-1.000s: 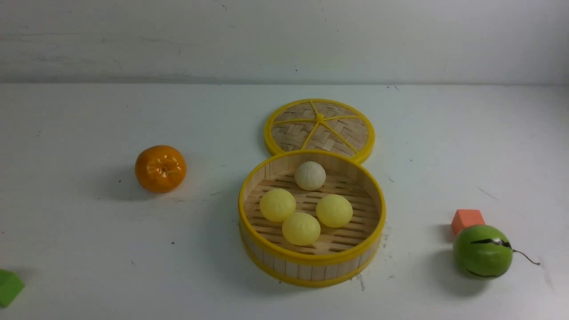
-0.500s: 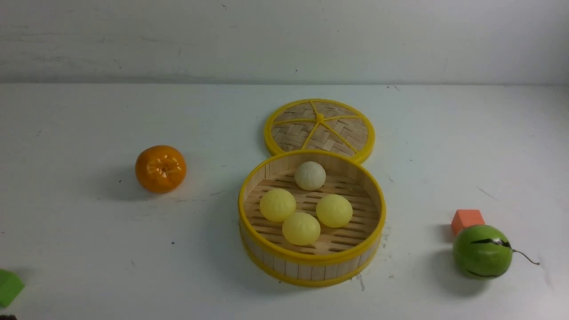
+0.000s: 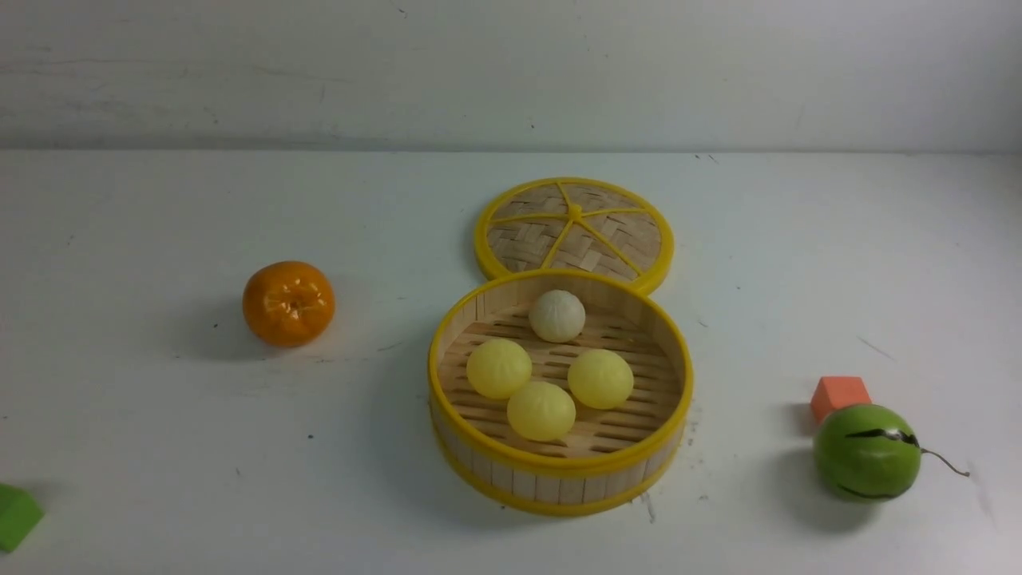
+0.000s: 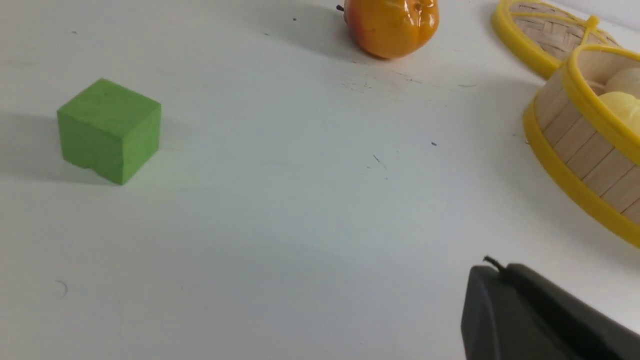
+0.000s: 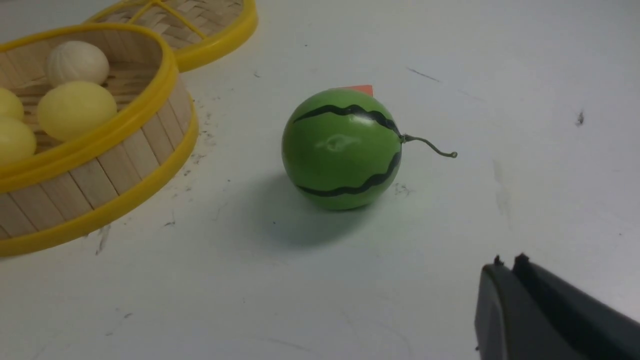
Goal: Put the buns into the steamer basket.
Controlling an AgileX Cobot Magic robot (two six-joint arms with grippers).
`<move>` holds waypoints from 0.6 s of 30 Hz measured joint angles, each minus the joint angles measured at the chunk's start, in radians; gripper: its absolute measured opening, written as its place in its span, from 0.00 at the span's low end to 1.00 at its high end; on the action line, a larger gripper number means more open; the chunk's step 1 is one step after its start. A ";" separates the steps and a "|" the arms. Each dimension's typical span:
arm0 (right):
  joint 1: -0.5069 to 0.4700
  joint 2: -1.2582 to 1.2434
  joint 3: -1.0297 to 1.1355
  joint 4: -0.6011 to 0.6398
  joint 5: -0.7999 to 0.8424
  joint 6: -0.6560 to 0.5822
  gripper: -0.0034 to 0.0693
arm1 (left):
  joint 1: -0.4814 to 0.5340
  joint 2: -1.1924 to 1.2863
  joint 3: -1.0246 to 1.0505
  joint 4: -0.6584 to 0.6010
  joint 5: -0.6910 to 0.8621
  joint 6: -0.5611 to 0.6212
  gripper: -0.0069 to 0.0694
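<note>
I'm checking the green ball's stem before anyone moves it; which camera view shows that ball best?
The right wrist view: the green ball appears large and whole, its black streaks and curled stem clear. The front view shows it smaller, partly hiding an orange-pink block. The left wrist view misses it.

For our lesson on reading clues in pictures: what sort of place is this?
Probably a robot test bench rather than a real kitchen: a plain white table holds toy-like buns in a steamer basket, a green block and a glossy, artificial-looking orange fruit.
</note>
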 joint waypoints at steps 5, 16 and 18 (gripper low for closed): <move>0.000 0.000 0.000 0.000 0.000 0.000 0.08 | 0.000 0.000 0.000 0.000 -0.003 -0.002 0.07; 0.000 0.000 0.000 0.000 0.000 0.000 0.10 | 0.000 0.000 0.000 0.000 -0.003 -0.002 0.07; 0.000 0.000 0.000 0.000 0.000 0.000 0.11 | 0.000 0.000 0.000 0.000 -0.003 -0.002 0.07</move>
